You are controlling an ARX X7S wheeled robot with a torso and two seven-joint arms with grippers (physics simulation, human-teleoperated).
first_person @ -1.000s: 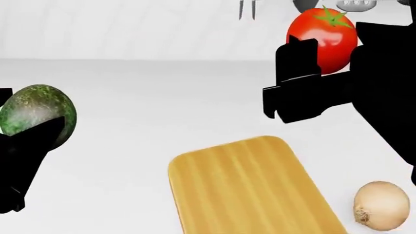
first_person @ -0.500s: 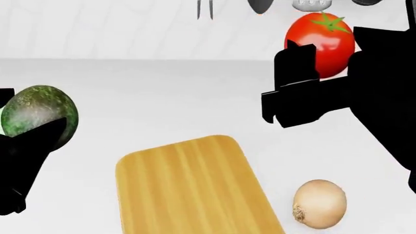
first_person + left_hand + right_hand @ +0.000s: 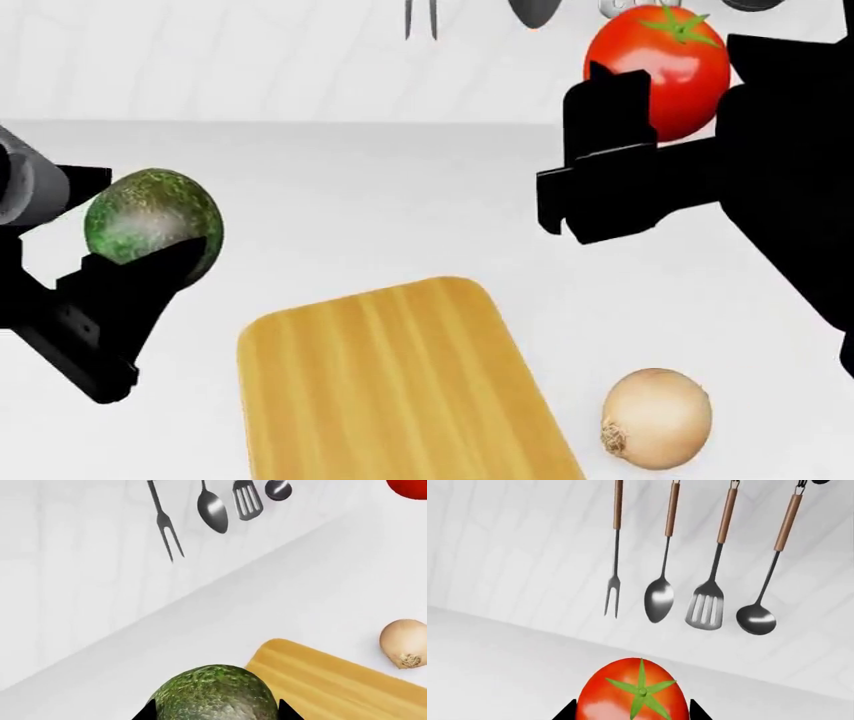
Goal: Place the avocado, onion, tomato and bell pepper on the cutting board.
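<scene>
My left gripper [image 3: 154, 245] is shut on the dark green avocado [image 3: 151, 225], held in the air left of the light wooden cutting board [image 3: 394, 385]. From the left wrist the avocado [image 3: 217, 695] fills the space between the black fingertips [image 3: 144, 713], with the board [image 3: 327, 680] and the onion [image 3: 405, 642] beyond it. High at the right, my right gripper [image 3: 674, 95] is shut on the glossy red tomato [image 3: 663, 68]. The tomato [image 3: 634, 695] sits between both fingertips [image 3: 565, 713] in the right wrist view. The cream onion [image 3: 654, 417] lies on the counter right of the board. The bell pepper is out of view.
Several metal utensils hang on the white back wall: a fork [image 3: 614, 575], a spoon [image 3: 660, 592], a slotted spatula [image 3: 707, 605] and a ladle [image 3: 757, 615]. A white counter [image 3: 374, 200] stretches around the board.
My left gripper has carried the avocado up and to the right, closer to the board. Between the two earlier frames the head view shifted, sliding board and onion left. The right gripper has moved up slightly.
</scene>
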